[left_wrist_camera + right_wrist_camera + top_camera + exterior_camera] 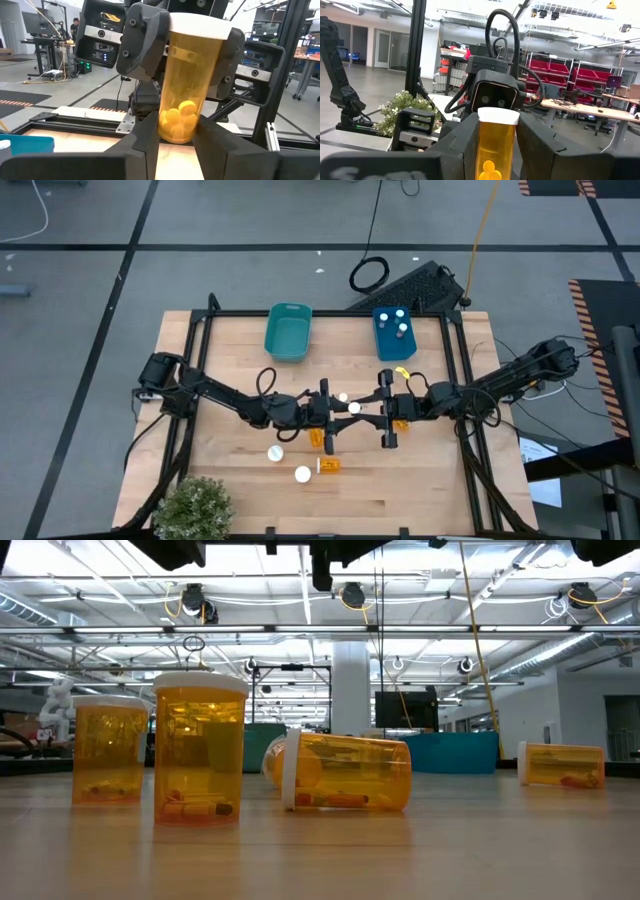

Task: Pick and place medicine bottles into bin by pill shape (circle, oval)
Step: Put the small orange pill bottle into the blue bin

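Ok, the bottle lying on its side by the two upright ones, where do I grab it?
Grip the lying bottle on its orange body, mid-length, coming straight down with fingers across its long axis: it lies flat, cap pointing sideways.

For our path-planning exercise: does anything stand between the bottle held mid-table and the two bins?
The left gripper and right gripper both clamp the bottle; bare tabletop runs from it to the blue bin. A white-capped bottle stands between the held one and the teal bin.
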`<move>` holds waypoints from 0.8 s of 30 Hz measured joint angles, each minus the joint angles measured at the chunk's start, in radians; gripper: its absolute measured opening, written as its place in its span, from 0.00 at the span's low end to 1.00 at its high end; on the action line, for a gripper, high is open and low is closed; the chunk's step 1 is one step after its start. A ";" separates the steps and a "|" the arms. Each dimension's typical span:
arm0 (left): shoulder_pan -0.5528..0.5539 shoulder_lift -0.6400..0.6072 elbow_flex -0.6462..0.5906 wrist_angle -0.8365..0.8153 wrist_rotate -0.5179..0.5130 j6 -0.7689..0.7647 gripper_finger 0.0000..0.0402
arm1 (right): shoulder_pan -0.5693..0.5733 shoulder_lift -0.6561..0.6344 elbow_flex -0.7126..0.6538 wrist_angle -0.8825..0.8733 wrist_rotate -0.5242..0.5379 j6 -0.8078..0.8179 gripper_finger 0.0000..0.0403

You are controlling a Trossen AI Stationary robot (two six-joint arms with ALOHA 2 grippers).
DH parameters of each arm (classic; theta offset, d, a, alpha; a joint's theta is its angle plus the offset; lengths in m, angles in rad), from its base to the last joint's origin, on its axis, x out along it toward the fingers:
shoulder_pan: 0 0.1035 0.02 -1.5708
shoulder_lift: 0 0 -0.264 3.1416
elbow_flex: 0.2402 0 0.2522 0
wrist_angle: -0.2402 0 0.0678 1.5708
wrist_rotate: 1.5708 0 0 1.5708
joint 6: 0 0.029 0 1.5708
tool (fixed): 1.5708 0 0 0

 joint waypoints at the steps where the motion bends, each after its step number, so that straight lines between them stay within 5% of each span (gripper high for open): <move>1: 0.000 0.000 0.000 0.000 0.000 0.000 0.28 | 0.000 0.000 0.000 0.000 0.000 0.000 0.28; 9: 0.001 0.000 0.000 -0.018 0.000 0.005 0.26 | 0.017 -0.003 0.000 -0.021 0.053 0.002 0.31; 17: 0.000 0.000 0.000 -0.033 -0.001 0.011 0.26 | 0.061 -0.069 0.000 -0.191 0.165 0.087 0.59; 24: 0.019 0.000 0.000 -0.134 -0.015 0.017 0.26 | 0.097 -0.199 0.000 -0.482 0.214 0.336 0.77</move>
